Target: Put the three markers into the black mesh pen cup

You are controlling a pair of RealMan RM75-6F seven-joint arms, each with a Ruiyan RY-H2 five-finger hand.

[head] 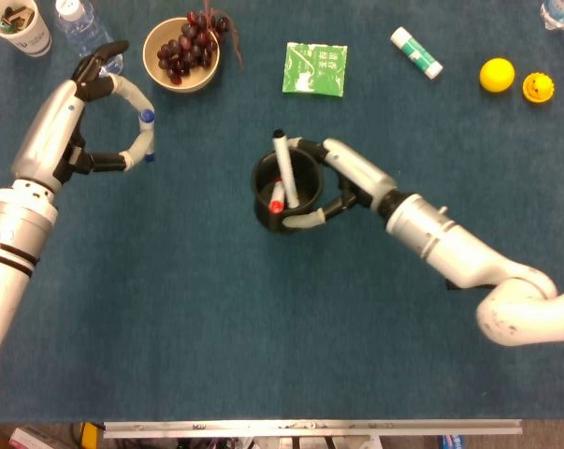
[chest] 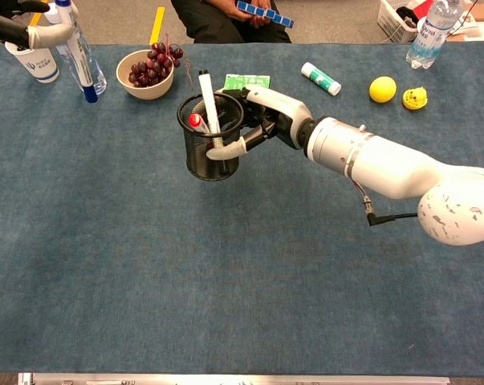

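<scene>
Black mesh shows between the pale fingers (chest: 225, 149) of the right hand (head: 333, 187), which wrap round the wall of the pen cup (chest: 209, 148) and grip it near the middle of the tabletop (head: 282, 337). Inside the cup stand two markers: a white one with a black tip (head: 282, 166), leaning against the rim, and a red-capped one (chest: 195, 122) beside it. The right forearm stretches away from the cup toward the lower right of the head view.

The left hand (head: 85, 122) is raised at the far left; its fingers (head: 132, 94) curl in a loop and pinch the blue-capped marker (chest: 79, 60), which in the chest view hangs roughly upright, cap end down, well apart from the cup.

Beyond the cup lie a green packet (head: 314, 68) and a bowl of dark grapes (head: 180, 51). A water bottle (head: 90, 37) and a paper cup (head: 20, 23) stand in the far left corner. To the right rest a white glue stick with a green label (head: 416, 51), a yellow ball (head: 497, 74) and a small yellow toy (head: 537, 87).
</scene>
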